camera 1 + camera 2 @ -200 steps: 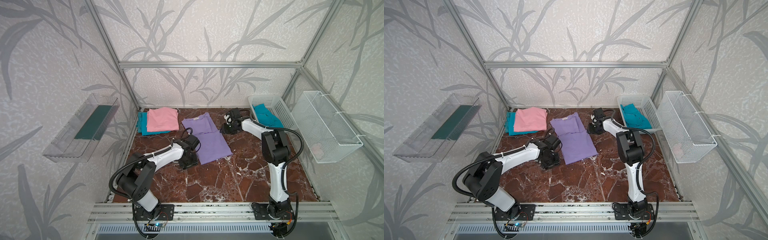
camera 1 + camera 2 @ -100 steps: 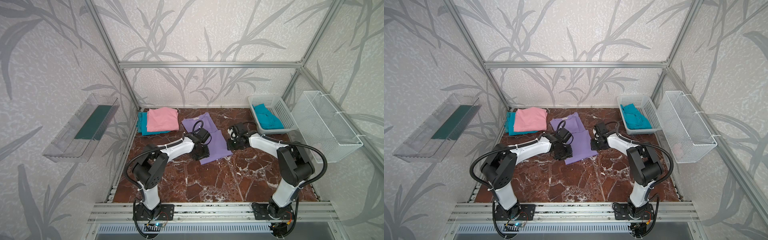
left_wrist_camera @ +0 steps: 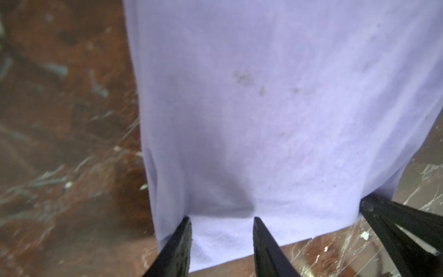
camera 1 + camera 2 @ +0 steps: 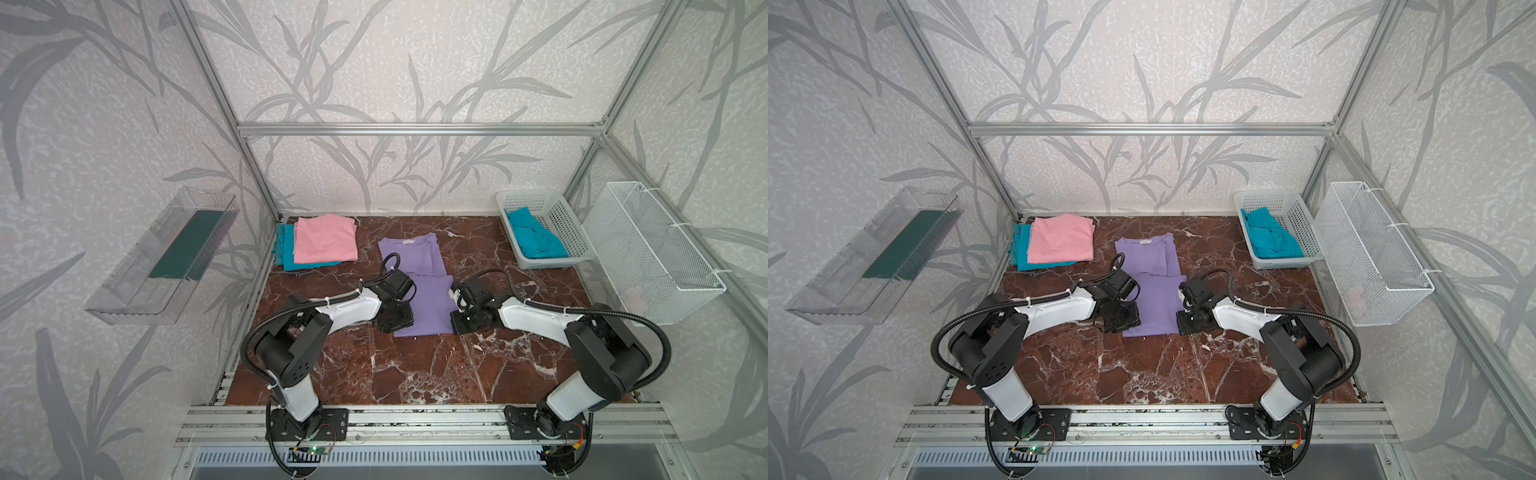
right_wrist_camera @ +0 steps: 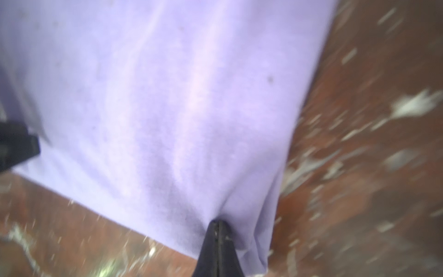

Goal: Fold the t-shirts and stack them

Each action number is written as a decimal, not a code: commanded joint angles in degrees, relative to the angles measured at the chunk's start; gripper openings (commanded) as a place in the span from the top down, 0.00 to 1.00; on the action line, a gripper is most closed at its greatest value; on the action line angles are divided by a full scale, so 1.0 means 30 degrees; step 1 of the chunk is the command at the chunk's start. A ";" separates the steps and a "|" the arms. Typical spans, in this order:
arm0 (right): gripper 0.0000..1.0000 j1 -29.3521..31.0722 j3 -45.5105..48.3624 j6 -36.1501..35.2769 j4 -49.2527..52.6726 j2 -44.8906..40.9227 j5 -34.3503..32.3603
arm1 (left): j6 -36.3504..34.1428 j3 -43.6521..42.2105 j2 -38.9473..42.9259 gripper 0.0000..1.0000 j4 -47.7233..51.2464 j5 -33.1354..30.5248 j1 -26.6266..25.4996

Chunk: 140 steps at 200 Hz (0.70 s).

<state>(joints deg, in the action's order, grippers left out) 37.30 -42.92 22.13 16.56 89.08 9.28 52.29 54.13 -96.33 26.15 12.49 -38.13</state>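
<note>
Atop red marble (image 4: 415, 374), lavender tee (image 4: 415, 257), leafy walls (image 4: 374, 62)

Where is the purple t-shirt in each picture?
Top view: the lavender t-shirt lies in the middle of the marble tabletop.
Top view: same spot, to the right of the folded pink t-shirt.
Left wrist view: the shirt fills most of the picture.
Right wrist view: the shirt fills most of the picture.
Shared landmark: the red-brown marble tabletop shows beside the shirt in all four views.
</note>
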 commanded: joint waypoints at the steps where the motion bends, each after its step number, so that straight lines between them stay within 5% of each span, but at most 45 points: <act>1: 0.99 0.0806 0.1609 0.1531 0.1101 -0.1089 0.0276 | 0.0339 -0.1668 0.1162 0.55 0.3069 -0.0769 0.0014; 33: 0.85 0.0516 0.1257 0.1383 0.3096 -0.3986 -0.1448 | 0.0000 -0.1561 0.3634 0.55 0.5377 -0.1657 0.0039; 72: 0.69 -0.2247 -0.1039 0.0731 0.3198 -0.5748 -0.2094 | -0.1948 0.2250 0.4006 0.51 0.7981 -0.4544 0.0713; 104: 0.61 -0.4073 -0.4078 0.0440 0.3113 -0.2615 -0.0464 | -0.3309 0.5390 0.2131 0.50 0.8226 -0.4635 0.1279; 140: 0.64 -0.4486 -0.7530 -0.0578 0.3911 0.2130 0.1065 | -0.3663 0.6996 -0.0088 0.50 0.7032 -0.4251 0.1713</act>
<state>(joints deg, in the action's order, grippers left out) 24.25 -61.47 22.81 25.41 88.77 8.54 43.38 73.12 -92.36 46.70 0.49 -33.98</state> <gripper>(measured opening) 0.365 0.497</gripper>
